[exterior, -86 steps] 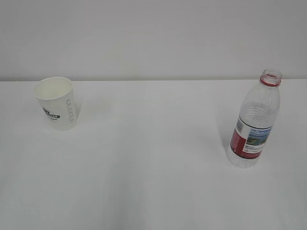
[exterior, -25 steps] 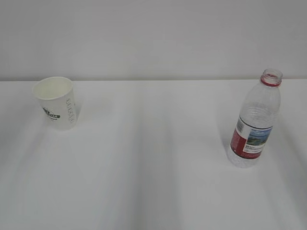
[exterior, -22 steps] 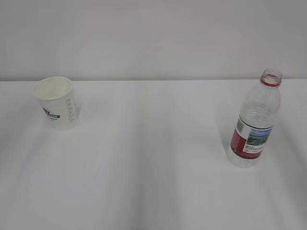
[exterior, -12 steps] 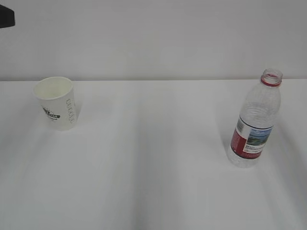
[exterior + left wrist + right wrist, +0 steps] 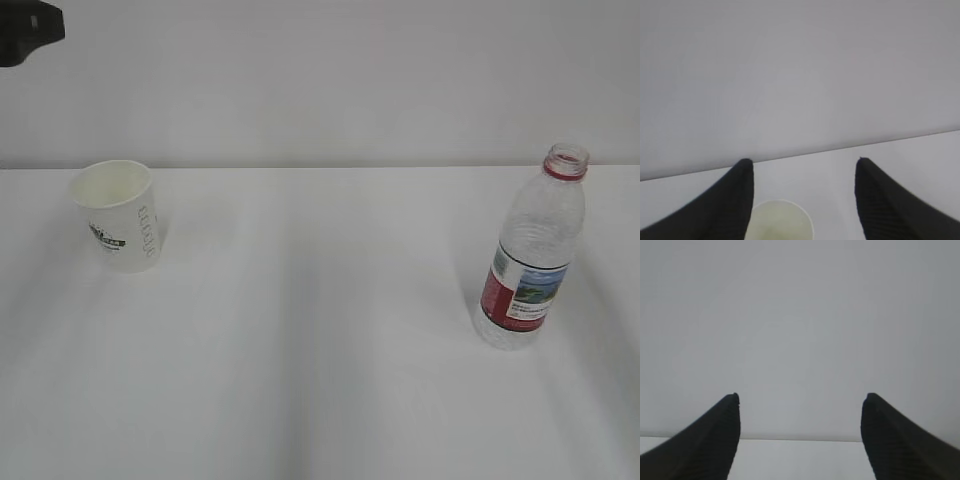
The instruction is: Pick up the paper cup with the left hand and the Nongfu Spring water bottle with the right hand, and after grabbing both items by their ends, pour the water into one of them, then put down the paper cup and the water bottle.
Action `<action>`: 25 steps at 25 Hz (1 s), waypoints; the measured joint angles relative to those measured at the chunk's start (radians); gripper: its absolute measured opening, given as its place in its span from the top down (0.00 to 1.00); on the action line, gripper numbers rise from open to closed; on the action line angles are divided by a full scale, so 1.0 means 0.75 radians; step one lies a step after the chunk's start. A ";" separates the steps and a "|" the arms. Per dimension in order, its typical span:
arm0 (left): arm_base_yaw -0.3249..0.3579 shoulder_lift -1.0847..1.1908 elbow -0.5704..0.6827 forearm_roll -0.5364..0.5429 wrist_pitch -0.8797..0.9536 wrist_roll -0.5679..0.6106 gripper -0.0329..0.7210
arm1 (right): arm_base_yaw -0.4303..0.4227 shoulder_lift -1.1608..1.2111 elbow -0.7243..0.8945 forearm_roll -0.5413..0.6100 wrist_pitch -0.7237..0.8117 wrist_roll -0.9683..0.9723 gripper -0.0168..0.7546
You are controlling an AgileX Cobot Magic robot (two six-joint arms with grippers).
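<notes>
The white paper cup [image 5: 115, 215] stands upright at the table's left, mouth open. The Nongfu Spring water bottle [image 5: 530, 262] stands upright at the right, uncapped, with its red-and-white label facing me. How much water it holds I cannot tell. A black part of the left hand [image 5: 25, 30] shows in the exterior view's top left corner, above the cup. In the left wrist view my left gripper [image 5: 804, 161] is open, and the cup's rim [image 5: 782, 220] lies below, near the left finger [image 5: 725, 205]. My right gripper [image 5: 801, 396] is open and empty; the bottle is out of its view.
The white table [image 5: 320, 330] runs back to a plain pale wall [image 5: 320, 80]. Nothing else stands on the table between the cup and the bottle.
A black part of the left hand has come into the exterior view's top left corner and moved further right. Cup and bottle have not moved.
</notes>
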 joint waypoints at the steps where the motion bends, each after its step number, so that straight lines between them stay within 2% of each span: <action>1: 0.000 0.016 0.004 0.000 -0.019 0.000 0.34 | 0.000 0.006 0.000 0.000 0.000 0.000 0.24; 5: 0.000 0.036 0.117 0.000 -0.169 0.000 0.34 | 0.038 0.034 0.000 -0.001 0.000 -0.003 0.24; 12: 0.000 0.038 0.320 0.000 -0.381 0.000 0.35 | 0.253 0.082 0.000 -0.131 0.003 -0.003 0.24; 17: 0.000 0.038 0.384 0.005 -0.457 0.000 0.35 | 0.263 0.084 0.025 -0.147 0.031 -0.003 0.24; 25: 0.000 0.038 0.448 0.007 -0.611 0.000 0.35 | 0.265 0.084 0.262 -0.150 -0.192 0.055 0.24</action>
